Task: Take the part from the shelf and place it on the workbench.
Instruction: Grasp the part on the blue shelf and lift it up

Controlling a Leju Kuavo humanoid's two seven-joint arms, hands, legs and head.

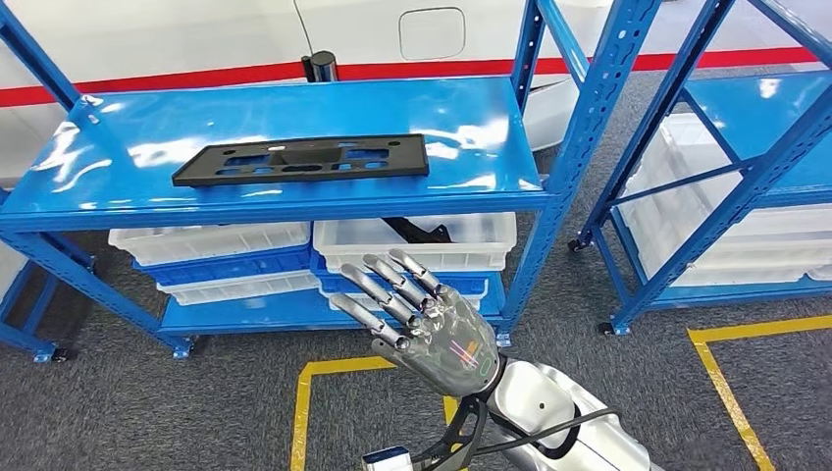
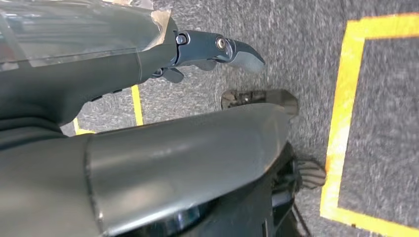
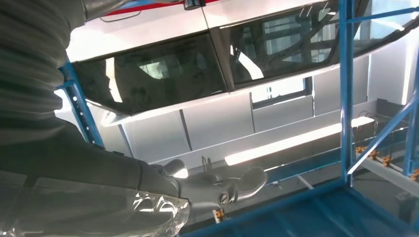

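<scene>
- Lying flat on the blue shelf (image 1: 118, 147)'s top level: a long, black, rectangular part (image 1: 302, 159) with cut-out openings.
- Right hand (image 1: 424, 316) raised below it, fingers spread, holding nothing.
- Left hand (image 2: 217, 49): grip unclear.

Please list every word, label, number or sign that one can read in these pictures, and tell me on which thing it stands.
There is no readable text in any view.
The black part on the blue shelf bears no visible label.
The right hand has small coloured marks on its back, too small to read.
The yellow floor lines are plain tape, without letters.
The white bins show no label.
</scene>
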